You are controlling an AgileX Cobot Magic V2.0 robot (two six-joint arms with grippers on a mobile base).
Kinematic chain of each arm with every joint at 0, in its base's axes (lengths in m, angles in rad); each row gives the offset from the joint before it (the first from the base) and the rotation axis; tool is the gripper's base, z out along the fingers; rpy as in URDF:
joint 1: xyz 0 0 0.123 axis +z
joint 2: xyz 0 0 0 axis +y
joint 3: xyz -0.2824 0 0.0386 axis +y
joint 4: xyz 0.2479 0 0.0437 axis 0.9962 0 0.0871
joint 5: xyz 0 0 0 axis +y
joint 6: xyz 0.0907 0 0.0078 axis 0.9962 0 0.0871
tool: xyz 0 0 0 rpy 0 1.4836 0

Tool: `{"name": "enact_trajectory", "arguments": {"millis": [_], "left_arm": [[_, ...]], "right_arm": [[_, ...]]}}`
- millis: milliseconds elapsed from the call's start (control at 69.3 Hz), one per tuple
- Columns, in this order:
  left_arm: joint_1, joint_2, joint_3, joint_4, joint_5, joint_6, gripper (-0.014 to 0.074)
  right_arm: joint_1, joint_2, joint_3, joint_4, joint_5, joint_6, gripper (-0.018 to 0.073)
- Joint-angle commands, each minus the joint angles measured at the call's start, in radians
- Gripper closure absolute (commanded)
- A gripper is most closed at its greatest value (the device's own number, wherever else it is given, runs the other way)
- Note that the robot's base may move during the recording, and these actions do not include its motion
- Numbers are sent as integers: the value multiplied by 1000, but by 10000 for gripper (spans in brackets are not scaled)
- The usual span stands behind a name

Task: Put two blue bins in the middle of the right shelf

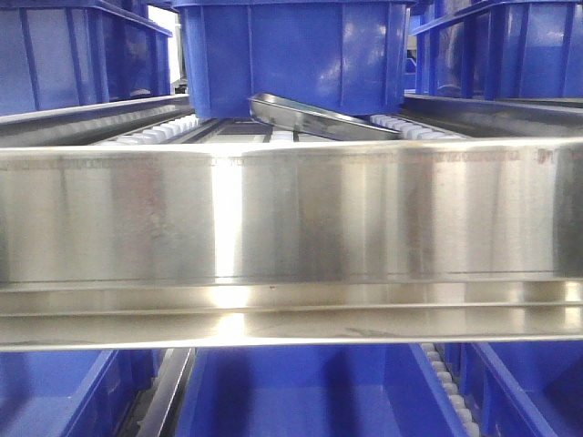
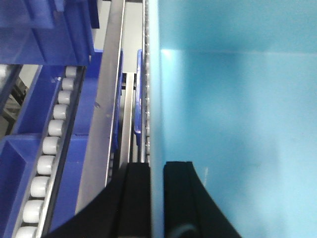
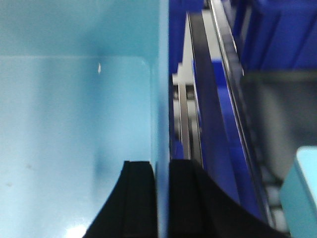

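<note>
- Left end effector (image 2: 157, 171) and right end effector (image 3: 162, 168) each clench a wall of the bin (image 2: 237, 124).
- Carrying step, I judge; next, both must move level together toward the right shelf.

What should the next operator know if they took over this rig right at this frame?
Left pincer: shut on the left wall of the blue bin, one finger on each side.
Right pincer: shut the same way on the opposite wall.
The bin is over the roller lane. Whether it rests on the rollers cannot be told. Neighbouring bins stand alongside.
Done: one bin gripped by both arms at a shelf.
Left: seat it, release, and handle the other bin if this is the first, which the views do not show.
</note>
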Motion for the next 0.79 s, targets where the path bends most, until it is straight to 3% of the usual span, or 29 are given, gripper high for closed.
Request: {"name": "enact_trajectory", "arguments": {"millis": [0,779], "left_arm": [[-10,-15,-11,10,-38,-5,707],[-10,-15,-11,32,-41,-5,707]], "right_arm": [[1,-13,-14,-53,-66,-4,721],[1,-9,-14,-55,-94,-4,721]]}}
